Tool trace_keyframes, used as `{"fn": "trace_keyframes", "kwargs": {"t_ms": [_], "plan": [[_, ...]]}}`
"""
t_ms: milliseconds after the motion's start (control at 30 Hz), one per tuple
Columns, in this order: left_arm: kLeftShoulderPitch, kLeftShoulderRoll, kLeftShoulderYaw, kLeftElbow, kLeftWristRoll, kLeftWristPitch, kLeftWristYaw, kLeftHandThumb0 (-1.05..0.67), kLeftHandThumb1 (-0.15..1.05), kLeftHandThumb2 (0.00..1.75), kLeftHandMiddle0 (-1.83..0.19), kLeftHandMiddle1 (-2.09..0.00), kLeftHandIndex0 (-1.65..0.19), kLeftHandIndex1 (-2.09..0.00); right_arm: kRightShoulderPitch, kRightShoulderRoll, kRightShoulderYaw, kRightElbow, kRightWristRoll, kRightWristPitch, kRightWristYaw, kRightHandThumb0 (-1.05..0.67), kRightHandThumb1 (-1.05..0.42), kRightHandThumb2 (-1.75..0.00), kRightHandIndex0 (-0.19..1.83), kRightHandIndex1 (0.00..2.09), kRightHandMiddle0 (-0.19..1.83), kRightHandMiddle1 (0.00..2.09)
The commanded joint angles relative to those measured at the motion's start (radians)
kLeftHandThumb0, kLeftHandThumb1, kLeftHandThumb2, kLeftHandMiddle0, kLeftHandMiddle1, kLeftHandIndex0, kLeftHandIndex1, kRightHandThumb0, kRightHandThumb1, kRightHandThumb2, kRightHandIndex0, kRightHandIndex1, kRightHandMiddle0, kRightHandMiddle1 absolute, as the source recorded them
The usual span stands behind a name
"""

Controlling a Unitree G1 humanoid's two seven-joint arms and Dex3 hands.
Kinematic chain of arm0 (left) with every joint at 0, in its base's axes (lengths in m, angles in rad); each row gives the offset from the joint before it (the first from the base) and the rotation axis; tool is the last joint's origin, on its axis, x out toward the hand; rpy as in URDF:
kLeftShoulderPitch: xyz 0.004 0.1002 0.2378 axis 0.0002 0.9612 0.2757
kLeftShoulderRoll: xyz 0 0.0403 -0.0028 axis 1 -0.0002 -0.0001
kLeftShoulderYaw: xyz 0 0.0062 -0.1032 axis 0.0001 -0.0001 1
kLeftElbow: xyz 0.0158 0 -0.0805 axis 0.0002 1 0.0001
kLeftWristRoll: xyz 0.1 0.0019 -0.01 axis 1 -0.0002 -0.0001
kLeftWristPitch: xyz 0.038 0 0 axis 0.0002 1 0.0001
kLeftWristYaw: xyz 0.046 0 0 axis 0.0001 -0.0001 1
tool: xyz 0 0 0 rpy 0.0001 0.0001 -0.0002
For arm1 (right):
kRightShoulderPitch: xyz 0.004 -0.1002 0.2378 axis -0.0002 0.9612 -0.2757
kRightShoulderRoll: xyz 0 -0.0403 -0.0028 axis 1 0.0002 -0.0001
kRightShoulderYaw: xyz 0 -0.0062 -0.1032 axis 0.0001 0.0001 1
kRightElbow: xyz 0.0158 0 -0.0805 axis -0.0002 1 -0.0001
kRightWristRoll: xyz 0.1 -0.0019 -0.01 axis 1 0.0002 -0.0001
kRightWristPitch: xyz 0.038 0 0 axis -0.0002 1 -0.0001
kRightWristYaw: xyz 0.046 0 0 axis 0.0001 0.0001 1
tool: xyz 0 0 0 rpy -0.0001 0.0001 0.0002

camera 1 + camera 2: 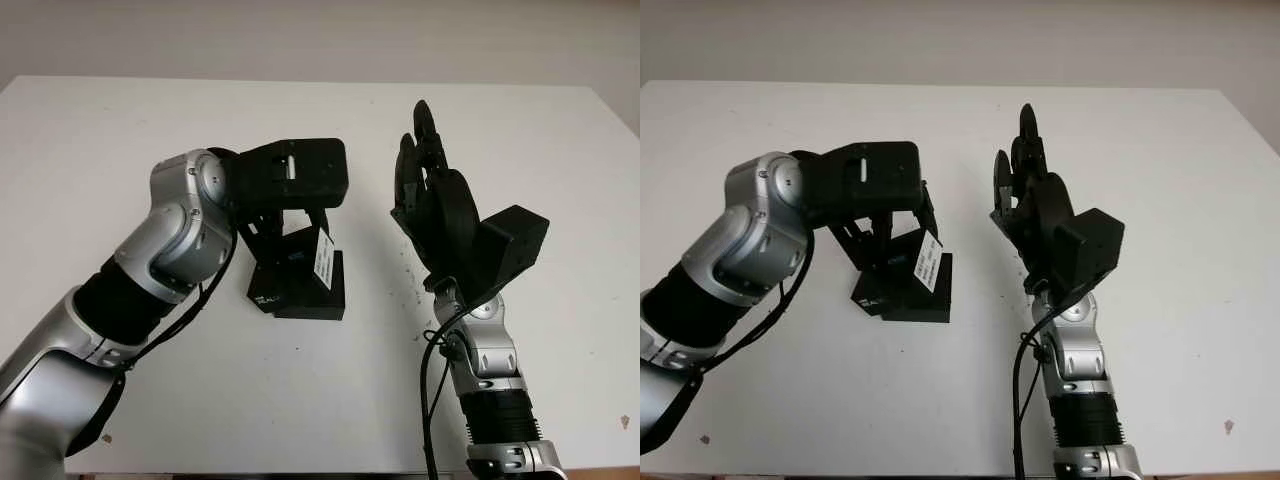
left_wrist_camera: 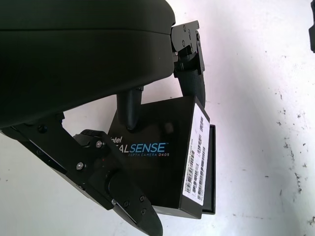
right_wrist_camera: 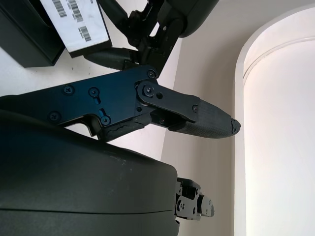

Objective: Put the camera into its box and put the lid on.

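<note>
A: Nearest the head camera, two arms are seen rising from the near edge over a white table [image 1: 120, 400]; what is reached by each?

B: By the left hand [image 1: 275, 235], the black box [image 1: 300, 275] is reached from above. Its fingers [image 2: 130, 108] are set around the lid [image 2: 162, 162], which is tilted over the base [image 2: 211, 169] and not yet seated. It is judged a hold on the lid.

A: And the other?

B: Well right of the box, the right hand [image 1: 430, 190] is held upright, open, nothing grasped.

A: How is the box laid?

B: Its long axis is run near to far, directly under the left hand, so the left is much nearer. No camera can be made out; presumably it is already inside. Behind the table a pale wall is seen.
</note>
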Motion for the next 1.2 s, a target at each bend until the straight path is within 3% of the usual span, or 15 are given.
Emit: {"fn": "trace_keyframes", "kwargs": {"t_ms": [0, 167, 233, 300, 400, 633, 767, 833, 900, 1033, 1133, 1167], "plan": [[0.008, -0.044, 0.007, -0.023, -0.009, -0.005, 0.041, -0.31, 1.01, 0.05, -0.38, -1.95, -0.16, -1.91, 0.001, 0.004, 0.000, 0.000, 0.004, -0.011, 0.000, -0.66, -1.05, -0.70, -0.14, 0.05, -0.15, 0.05], [0.017, -0.073, 0.007, 0.001, -0.022, -0.021, 0.106, -0.32, 1.01, 0.05, -0.10, -1.84, -0.18, -1.65, 0.004, 0.006, 0.002, -0.005, 0.003, -0.006, -0.002, -0.65, -1.05, -0.69, -0.15, 0.05, -0.15, 0.05], [0.020, -0.090, 0.011, 0.011, -0.033, -0.019, 0.127, -0.29, 1.01, 0.05, -0.11, -1.86, -0.19, -1.69, 0.005, 0.007, 0.002, -0.003, 0.003, -0.010, -0.003, -0.66, -1.05, -0.69, -0.15, 0.05, -0.15, 0.05], [0.023, -0.099, 0.014, 0.016, -0.045, -0.015, 0.140, -0.27, 1.00, 0.05, -0.25, -1.95, -0.23, -1.74, 0.006, 0.007, 0.002, -0.003, 0.004, -0.012, -0.002, -0.67, -1.05, -0.68, -0.15, 0.05, -0.16, 0.05], [0.032, -0.106, 0.015, 0.020, -0.065, -0.033, 0.156, -0.27, 0.99, 0.05, -0.36, -1.90, -0.26, -1.77, 0.005, 0.008, 0.001, -0.003, 0.004, -0.008, -0.003, -0.67, -1.05, -0.68, -0.15, 0.05, -0.15, 0.05], [0.043, -0.104, 0.004, 0.029, -0.087, -0.082, 0.174, -0.28, 0.98, 0.05, -0.07, -1.80, -0.22, -1.85, 0.007, 0.011, 0.001, 0.002, 0.005, -0.015, -0.002, -0.64, -1.05, -0.69, -0.15, 0.05, -0.15, 0.05], [0.039, -0.122, 0.007, 0.028, -0.096, -0.065, 0.179, -0.29, 0.98, 0.05, -0.17, -1.85, -0.26, -1.92, 0.008, 0.008, 0.001, 0.007, 0.001, -0.024, 0.001, -0.63, -1.05, -0.71, -0.15, 0.05, -0.16, 0.05], [0.033, -0.133, 0.008, 0.027, -0.104, -0.049, 0.180, -0.27, 0.98, 0.05, -0.45, -1.92, -0.25, -1.79, 0.009, 0.008, 0.001, 0.009, 0.000, -0.027, 0.001, -0.64, -1.05, -0.70, -0.15, 0.05, -0.15, 0.05], [0.029, -0.141, -0.001, 0.028, -0.103, -0.061, 0.191, -0.26, 0.97, 0.05, -0.60, -1.93, -0.26, -1.77, 0.008, 0.010, 0.001, 0.010, 0.001, -0.024, 0.000, -0.65, -1.05, -0.70, -0.14, 0.05, -0.15, 0.05], [0.026, -0.161, -0.013, 0.026, -0.098, -0.072, 0.208, -0.29, 0.98, 0.05, -0.69, -1.90, -0.33, -2.02, 0.009, 0.010, 0.001, 0.012, 0.001, -0.024, 0.000, -0.64, -1.05, -0.69, -0.15, 0.05, -0.15, 0.05], [0.021, -0.174, -0.026, 0.019, -0.087, -0.056, 0.214, -0.31, 0.99, 0.06, -0.23, -2.06, -0.29, -2.09, 0.010, 0.010, 0.002, 0.013, -0.004, -0.030, -0.001, -0.65, -1.05, -0.69, -0.15, 0.05, -0.15, 0.05], [0.021, -0.177, -0.030, 0.016, -0.084, -0.054, 0.217, -0.36, 1.00, 0.06, -0.02, -2.08, -0.10, -2.09, 0.011, 0.010, 0.003, 0.012, -0.004, -0.029, -0.002, -0.65, -1.05, -0.69, -0.14, 0.06, -0.15, 0.05]]}}
